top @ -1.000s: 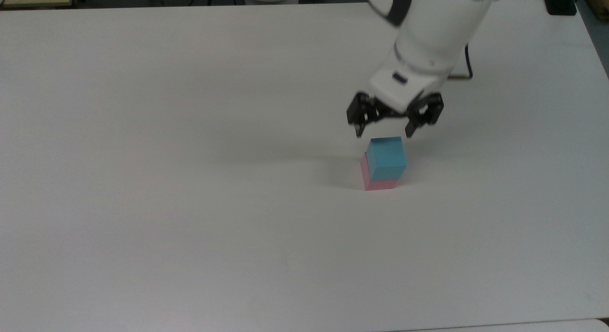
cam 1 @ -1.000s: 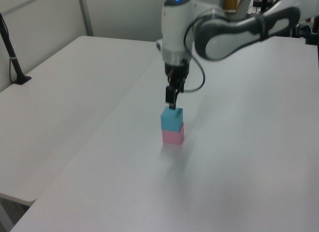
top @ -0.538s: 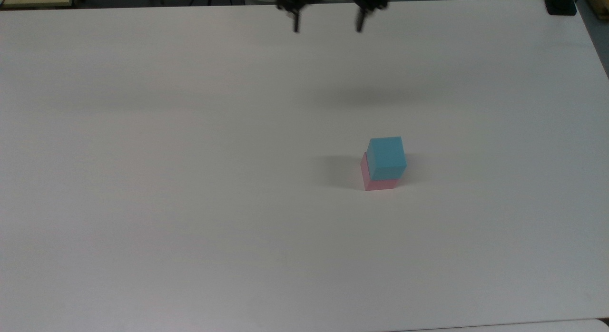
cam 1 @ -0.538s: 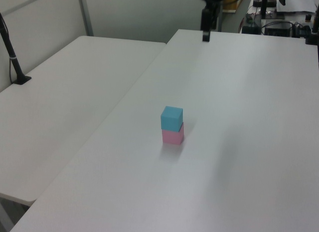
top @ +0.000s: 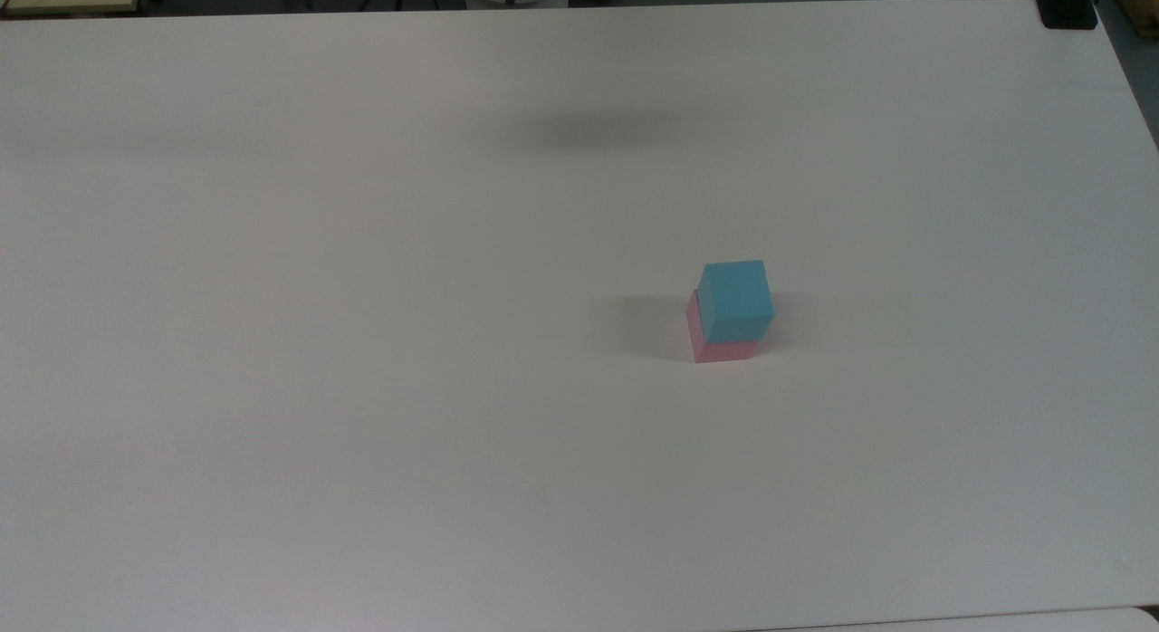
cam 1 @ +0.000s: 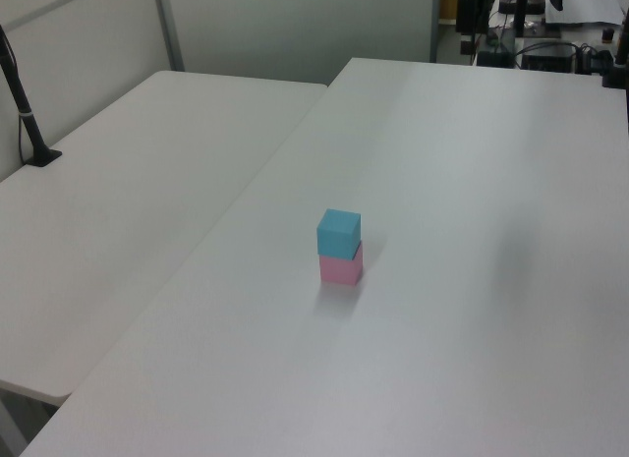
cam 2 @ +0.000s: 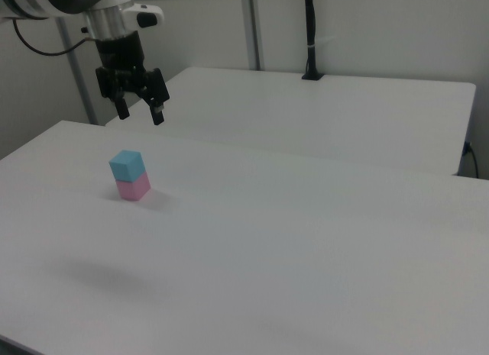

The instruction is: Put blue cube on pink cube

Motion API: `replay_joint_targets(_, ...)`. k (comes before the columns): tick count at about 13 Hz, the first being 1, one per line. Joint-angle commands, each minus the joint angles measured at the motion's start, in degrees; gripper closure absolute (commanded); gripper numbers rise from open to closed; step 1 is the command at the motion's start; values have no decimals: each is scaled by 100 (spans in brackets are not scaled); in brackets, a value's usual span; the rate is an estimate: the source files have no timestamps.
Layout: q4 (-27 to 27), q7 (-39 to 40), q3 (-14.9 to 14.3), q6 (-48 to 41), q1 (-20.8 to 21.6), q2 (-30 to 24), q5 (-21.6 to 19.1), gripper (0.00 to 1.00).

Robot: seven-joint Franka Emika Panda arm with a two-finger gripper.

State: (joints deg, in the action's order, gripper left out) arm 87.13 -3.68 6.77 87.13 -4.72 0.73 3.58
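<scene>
Matte sky-blue cube [top: 736,301] sits squarely atop pale pink cube [top: 720,349].

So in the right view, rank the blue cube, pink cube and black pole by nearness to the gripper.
1. Blue cube, below the open gripper, atop the stack.
2. Pink cube, directly under the blue one.
3. Black pole, far off on the back table, toward the right view's right.

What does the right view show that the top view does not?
The right view shows the gripper, open and empty, raised above and in front of the cubes, and a black post on the far table. The top view shows a soft shadow on the table away from the cubes. Both views share the blue cube resting on the pink cube, nothing touching them.
</scene>
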Motion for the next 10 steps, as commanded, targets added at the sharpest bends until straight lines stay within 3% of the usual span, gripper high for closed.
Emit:
replay_joint_targets(1, 243, 95, -18, 146, -151, -196, -121, 0)
replay_joint_targets(7, 155, 183, -36, 94, -231, -179, -182, 0)
replay_joint_targets(10, 155, 183, -194, 33, -231, -214, -376, 0)
